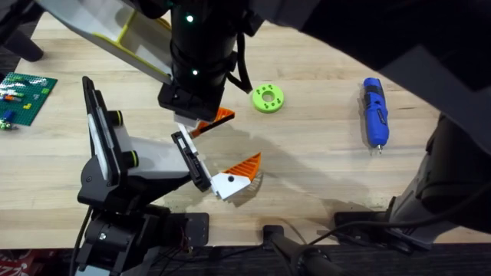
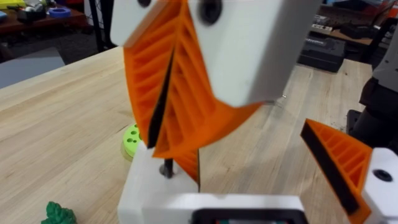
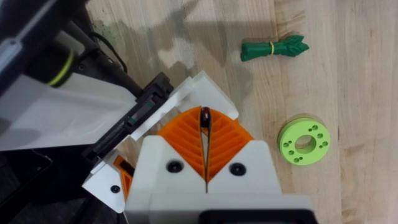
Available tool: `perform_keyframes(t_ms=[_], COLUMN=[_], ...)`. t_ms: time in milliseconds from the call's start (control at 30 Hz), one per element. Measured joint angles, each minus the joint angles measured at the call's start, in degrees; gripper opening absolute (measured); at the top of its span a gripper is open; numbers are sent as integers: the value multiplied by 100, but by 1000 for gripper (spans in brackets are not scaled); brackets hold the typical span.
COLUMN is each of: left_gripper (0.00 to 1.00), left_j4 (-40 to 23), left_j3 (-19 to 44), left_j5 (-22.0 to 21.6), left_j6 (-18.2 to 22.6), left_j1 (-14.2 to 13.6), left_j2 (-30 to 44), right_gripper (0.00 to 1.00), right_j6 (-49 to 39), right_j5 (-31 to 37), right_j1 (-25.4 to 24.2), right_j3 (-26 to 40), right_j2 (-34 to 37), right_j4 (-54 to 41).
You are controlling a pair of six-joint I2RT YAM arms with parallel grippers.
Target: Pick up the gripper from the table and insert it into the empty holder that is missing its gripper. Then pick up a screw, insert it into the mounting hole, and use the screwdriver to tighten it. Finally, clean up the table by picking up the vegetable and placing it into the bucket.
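Between our right gripper's (image 3: 205, 158) closed orange ribbed pads (image 3: 227, 140) sits a tiny dark metal screw (image 3: 204, 116). Small and slippery, we judge it; grip its shank. Our left gripper (image 1: 234, 146) stands apart.

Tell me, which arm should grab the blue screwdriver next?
Probably the right: the screwdriver lies on its side, and the right gripper only has to let go of its screw first.

You've got a lime-green disc (image 1: 268, 98) mid-table and a green Lego baseplate (image 1: 23, 96) at the far-left table (image 1: 322, 165) edge.
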Motion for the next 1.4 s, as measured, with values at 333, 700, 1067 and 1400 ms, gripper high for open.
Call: perform_keyframes(t_ms=[333, 700, 1067, 1400], left_gripper=[987, 987, 987, 987], left_j4=[3, 1, 1, 1], left_j3=[0, 0, 0, 0], left_j5=[4, 3, 3, 5], left_j6=[-36, -36, -36, -36], left_j1=[0, 0, 0, 0], left_j2=[-1, 0, 0, -2], right_gripper=[8, 7, 7, 8], right_j6=[-2, -2, -107, -107], right_j5=[85, 116, 133, 133], right_j1=[0, 0, 0, 0], right_j3=[0, 424, 520, 527], right_j2=[-1, -9, -50, 62], right_j4=[-230, -258, -507, -604])
